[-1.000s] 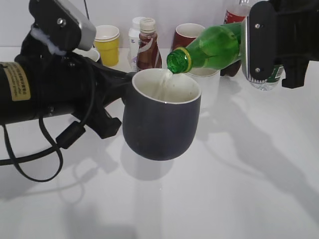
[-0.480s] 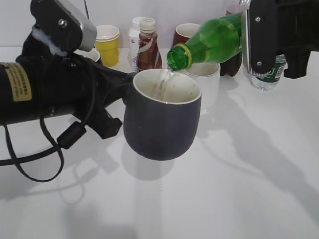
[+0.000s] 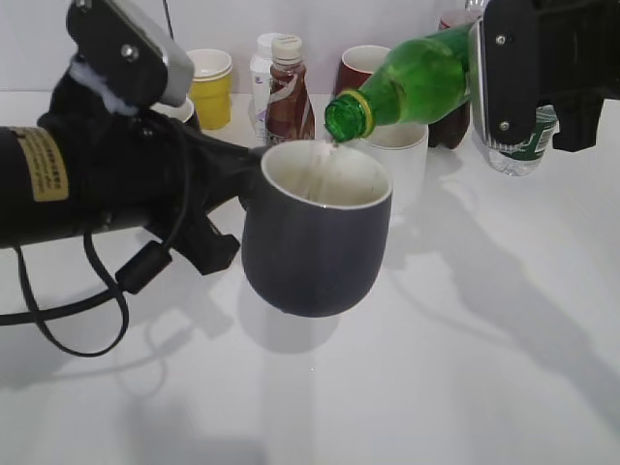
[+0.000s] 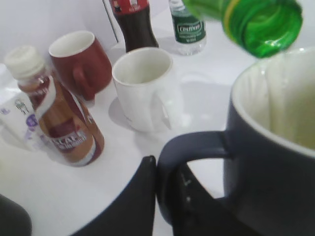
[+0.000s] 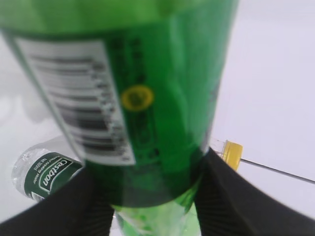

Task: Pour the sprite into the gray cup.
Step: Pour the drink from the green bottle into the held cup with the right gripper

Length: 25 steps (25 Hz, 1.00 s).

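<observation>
I have the left gripper (image 4: 165, 196) clamped on the gray cup's (image 3: 317, 232) handle, raised off the desk (image 3: 465, 368). The right gripper (image 5: 147, 196) grips the sprite (image 3: 412, 82), tilted, mouth over the cup's rim. Directly behind stand a white mug (image 4: 145, 88), red mug (image 4: 81, 61) and brown drink bottle (image 4: 61, 118).

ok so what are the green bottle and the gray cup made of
The green bottle looks like thin translucent plastic: light passes through its glossy wall, with a printed label and barcode on it. The gray cup looks like ceramic: thick rim, matte slate outside, off-white glazed inside. That is judged from appearance only.
</observation>
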Each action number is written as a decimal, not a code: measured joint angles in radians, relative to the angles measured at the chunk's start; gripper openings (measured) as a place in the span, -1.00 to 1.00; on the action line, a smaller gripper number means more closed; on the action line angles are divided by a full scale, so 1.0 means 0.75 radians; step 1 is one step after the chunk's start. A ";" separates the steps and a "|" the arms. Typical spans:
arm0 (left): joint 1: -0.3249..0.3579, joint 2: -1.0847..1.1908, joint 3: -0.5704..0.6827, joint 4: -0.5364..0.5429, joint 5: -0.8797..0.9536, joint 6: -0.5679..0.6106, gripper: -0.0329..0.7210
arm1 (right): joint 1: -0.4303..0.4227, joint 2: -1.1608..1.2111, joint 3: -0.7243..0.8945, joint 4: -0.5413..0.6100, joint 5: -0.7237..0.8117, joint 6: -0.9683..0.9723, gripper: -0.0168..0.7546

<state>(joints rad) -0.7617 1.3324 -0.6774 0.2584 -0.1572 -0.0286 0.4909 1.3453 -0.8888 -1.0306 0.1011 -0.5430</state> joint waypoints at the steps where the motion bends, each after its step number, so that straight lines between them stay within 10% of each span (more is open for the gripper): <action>1: 0.000 0.005 0.000 0.000 -0.002 0.000 -0.78 | 0.000 0.000 0.000 0.000 0.000 0.000 -0.10; 15: 0.000 0.007 0.000 0.000 -0.041 0.000 -0.78 | 0.000 0.000 0.000 0.004 -0.002 0.001 -0.10; 25: 0.047 0.007 0.000 0.001 -0.074 0.000 -0.78 | 0.002 -0.014 -0.001 0.434 -0.002 0.008 -0.10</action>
<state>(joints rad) -0.7267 1.3375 -0.6774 0.2594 -0.2124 -0.0286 0.4928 1.3350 -0.8897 -0.7048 0.1000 -0.5371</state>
